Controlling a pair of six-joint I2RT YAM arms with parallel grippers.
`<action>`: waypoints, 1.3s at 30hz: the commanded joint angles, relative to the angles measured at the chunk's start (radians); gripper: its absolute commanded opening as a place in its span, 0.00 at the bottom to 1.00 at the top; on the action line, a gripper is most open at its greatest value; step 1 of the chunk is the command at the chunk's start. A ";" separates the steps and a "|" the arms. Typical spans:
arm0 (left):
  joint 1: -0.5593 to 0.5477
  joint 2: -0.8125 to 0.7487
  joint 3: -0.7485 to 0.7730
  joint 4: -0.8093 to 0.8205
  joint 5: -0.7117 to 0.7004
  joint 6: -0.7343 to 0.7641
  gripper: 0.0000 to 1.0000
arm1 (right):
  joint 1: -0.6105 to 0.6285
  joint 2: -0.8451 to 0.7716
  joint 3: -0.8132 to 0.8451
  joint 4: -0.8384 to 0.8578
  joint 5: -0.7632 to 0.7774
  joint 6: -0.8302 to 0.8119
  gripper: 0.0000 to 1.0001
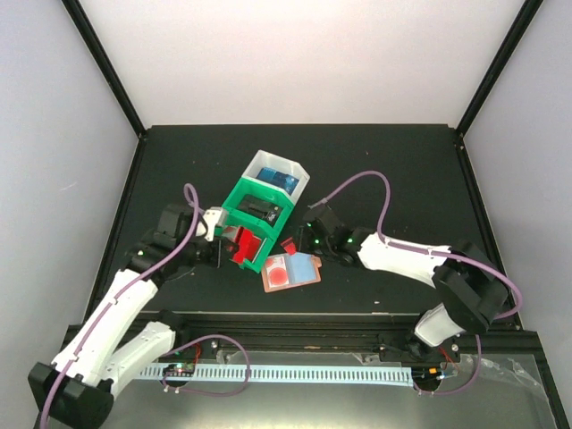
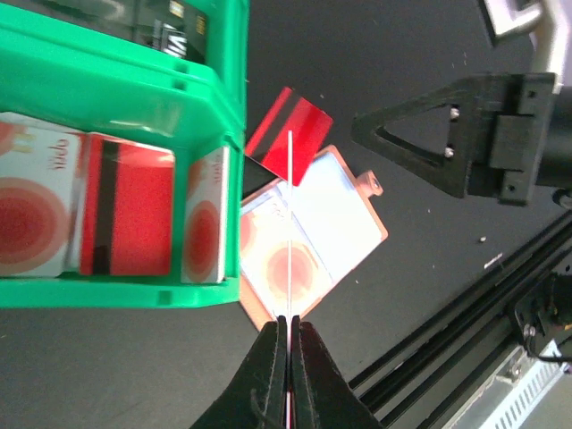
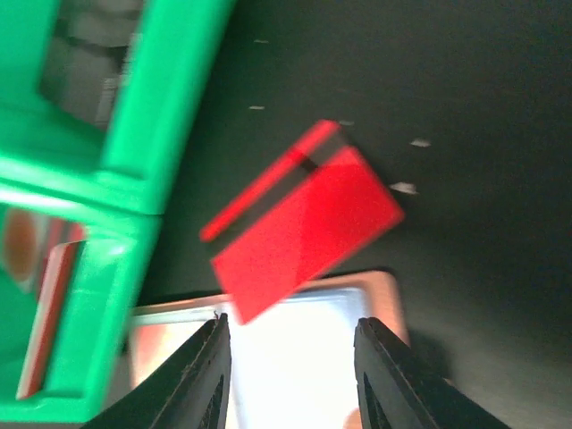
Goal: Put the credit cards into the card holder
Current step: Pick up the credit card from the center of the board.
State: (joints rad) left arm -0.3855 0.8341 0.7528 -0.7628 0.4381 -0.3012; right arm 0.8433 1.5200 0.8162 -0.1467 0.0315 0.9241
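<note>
Two arms reach toward the middle of the black table (image 1: 402,161) in the top view, where the card holder (image 1: 290,270) lies open near the near edge, just beside the green bin (image 1: 255,210).

From the left wrist, the left gripper (image 2: 291,326) is pinched tight on a credit card (image 2: 292,223) seen edge-on above the holder. More cards (image 2: 130,219) sit in the bin.

From the right wrist, the right gripper (image 3: 290,326) hangs spread wide and empty over the holder, with a red card (image 3: 304,223) overlapping the holder's far edge.
</note>
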 commanded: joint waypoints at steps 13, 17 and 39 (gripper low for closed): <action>-0.327 0.492 0.224 0.247 -0.376 -0.001 0.02 | -0.151 -0.006 -0.201 0.306 -0.129 0.262 0.41; -0.350 0.600 0.266 0.270 -0.413 0.023 0.02 | -0.160 0.013 -0.204 0.327 -0.133 0.275 0.41; -0.412 0.922 0.445 0.182 -0.628 0.074 0.02 | -0.178 0.106 -0.224 0.418 -0.216 0.286 0.42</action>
State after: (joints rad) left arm -0.7879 1.7359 1.1500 -0.5282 -0.1139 -0.2340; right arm 0.6716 1.6066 0.5976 0.2405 -0.1703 1.2106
